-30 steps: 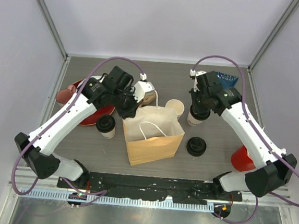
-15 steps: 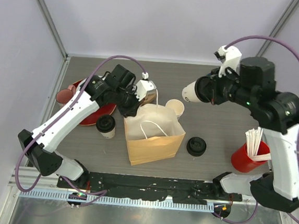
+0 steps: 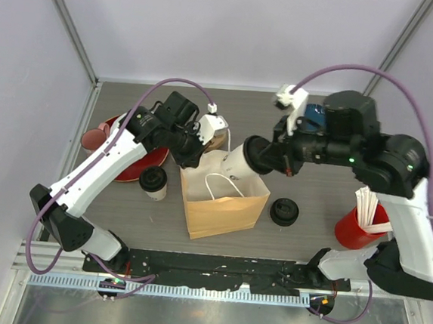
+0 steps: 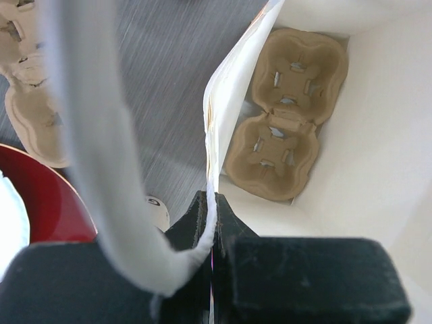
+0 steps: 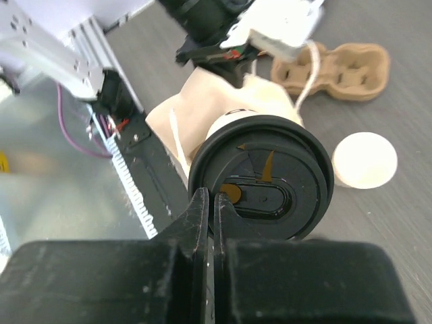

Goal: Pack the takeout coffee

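Note:
One takeout coffee (image 3: 238, 161), a white paper cup with a black sip lid (image 5: 263, 179), hangs tilted over the mouth of the brown paper bag (image 3: 224, 208). My right gripper (image 3: 266, 156) (image 5: 213, 202) is shut on the lid's rim. The second takeout coffee (image 3: 153, 181) stands on the table left of the bag. My left gripper (image 3: 193, 154) (image 4: 212, 202) is shut on the bag's back-left rim together with its white handle, keeping the bag (image 4: 351, 155) open. A cardboard cup carrier (image 4: 287, 121) lies at the bottom of the bag.
A stack of loose black lids (image 3: 283, 211) lies right of the bag. A red cup with straws (image 3: 363, 220) stands at the right. A red plate (image 3: 137, 163) is at the left. An open lidless cup (image 5: 366, 160) and another carrier (image 5: 337, 67) sit behind the bag.
My right arm has lifted the coffee from the table right of the bag and swung it left over the bag's mouth. The left arm has kept its hold on the bag.

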Robot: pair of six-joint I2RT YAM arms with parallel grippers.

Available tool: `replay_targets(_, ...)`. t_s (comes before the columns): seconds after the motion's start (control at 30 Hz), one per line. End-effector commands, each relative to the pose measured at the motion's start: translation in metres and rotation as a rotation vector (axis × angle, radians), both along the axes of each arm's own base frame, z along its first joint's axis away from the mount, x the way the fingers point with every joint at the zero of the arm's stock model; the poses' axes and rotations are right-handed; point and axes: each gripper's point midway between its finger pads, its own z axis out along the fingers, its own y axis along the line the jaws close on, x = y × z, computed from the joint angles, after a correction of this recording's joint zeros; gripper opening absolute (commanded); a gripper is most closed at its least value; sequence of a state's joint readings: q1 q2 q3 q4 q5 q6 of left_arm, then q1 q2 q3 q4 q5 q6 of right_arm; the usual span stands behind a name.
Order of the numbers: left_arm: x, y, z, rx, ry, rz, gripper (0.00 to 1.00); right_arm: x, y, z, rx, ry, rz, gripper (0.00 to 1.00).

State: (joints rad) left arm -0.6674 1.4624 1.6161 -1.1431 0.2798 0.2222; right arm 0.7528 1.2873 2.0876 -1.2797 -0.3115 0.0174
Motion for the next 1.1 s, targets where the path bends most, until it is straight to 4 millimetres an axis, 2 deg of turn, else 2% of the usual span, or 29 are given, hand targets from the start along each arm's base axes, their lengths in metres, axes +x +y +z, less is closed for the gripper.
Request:
replay_targets(0.0,-0.005,0.003,-0.001,0.027,0.021,-0.022,0.0,-0.006,0.021,-0.027,-0.117,0.026,0.086,0.01)
replay_targets(0.13,-0.008,0.003,-0.002,0.024,0.026,-0.034,0.0,0.0,0.025,-0.044,-0.195,0.02,0.073,0.01)
replay_targets(0.37,-0.01,0.002,0.002,0.015,0.022,-0.058,0.0,-0.001,0.044,-0.09,-0.377,0.029,0.139,0.01)
replay_targets(0.8,-0.018,0.0,0.001,0.009,0.03,-0.106,0.0,-0.004,0.052,-0.133,-0.48,0.081,0.229,0.01)
replay_targets(1.07,-0.021,-0.001,0.002,0.005,0.043,-0.112,0.0,-0.009,0.064,-0.163,-0.507,0.09,0.335,0.01)
